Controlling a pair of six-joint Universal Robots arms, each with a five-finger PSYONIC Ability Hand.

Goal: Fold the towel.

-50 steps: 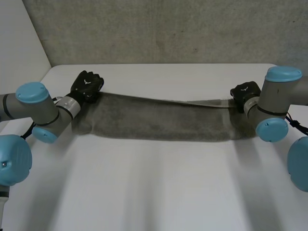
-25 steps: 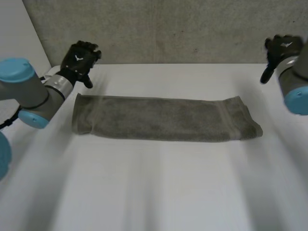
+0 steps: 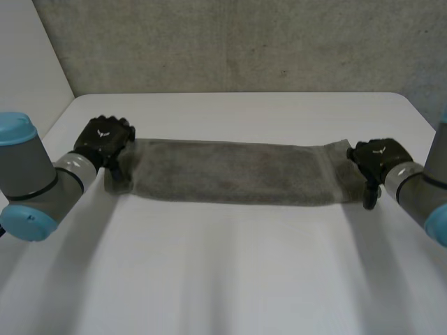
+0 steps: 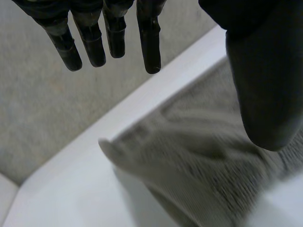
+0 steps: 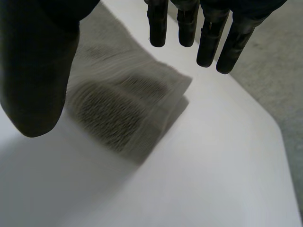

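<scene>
A grey towel [image 3: 230,172], folded into a long narrow strip, lies flat across the white table [image 3: 230,279]. My left hand [image 3: 103,138] hovers at the strip's left end, open, its fingers [image 4: 113,35] straight above the towel's corner [image 4: 189,161] and nothing between them and the thumb. At the right end my right hand [image 3: 378,156] is open too, with fingers [image 5: 208,38] spread over the folded end [image 5: 123,109] and not gripping it.
A grey concrete wall [image 3: 230,42] rises behind the table's far edge. Bare white table lies in front of the towel and behind it. A white panel [image 3: 28,63] stands at the far left.
Both hands let go of the towel's far edge, swung up and outward, then came back down to the strip's two ends. The towel has settled flat.
</scene>
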